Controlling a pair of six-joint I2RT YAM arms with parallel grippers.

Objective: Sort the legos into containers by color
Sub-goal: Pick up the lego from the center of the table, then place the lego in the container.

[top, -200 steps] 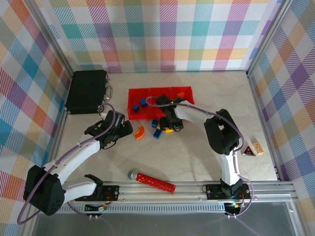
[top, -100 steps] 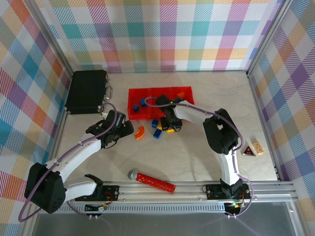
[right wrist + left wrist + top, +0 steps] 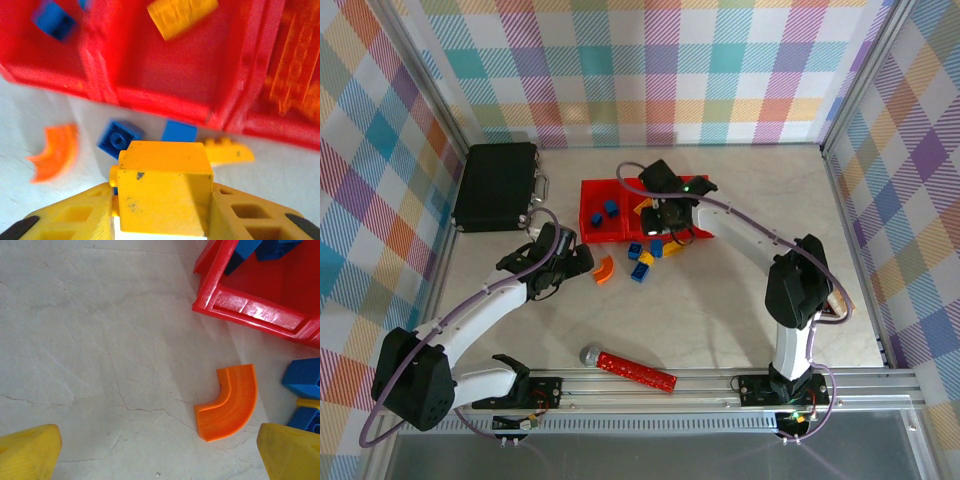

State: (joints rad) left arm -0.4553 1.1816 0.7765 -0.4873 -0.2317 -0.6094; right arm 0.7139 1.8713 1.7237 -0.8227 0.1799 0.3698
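"Over the three bright red open-top plastic bins [image 3: 588,225] now. My right end effector [image 3: 658,218] has come up off the desk [image 3: 75,340], away from the loose pile just in front of the bins, and it's clamped on a chunky yellow studded brick [image 3: 162,192]."

"Which compartment?"

"About above the near wall of the middle compartment [image 3: 160,70], which already holds a yellow brick [image 3: 182,15]. Blue bricks [image 3: 610,210] sit in the end one on my left arm's side. I'd judge a short push forward, then a release."

"And the other arm?"

"My left end effector [image 3: 575,262] hovers just in front of the bins' left corner, fingers [image 3: 25,450] spread wide, holding nothing. The curved orange plastic piece [image 3: 229,402] lies on the desk beneath it. A few blue and yellow pieces [image 3: 642,262] wait in front of the bins."
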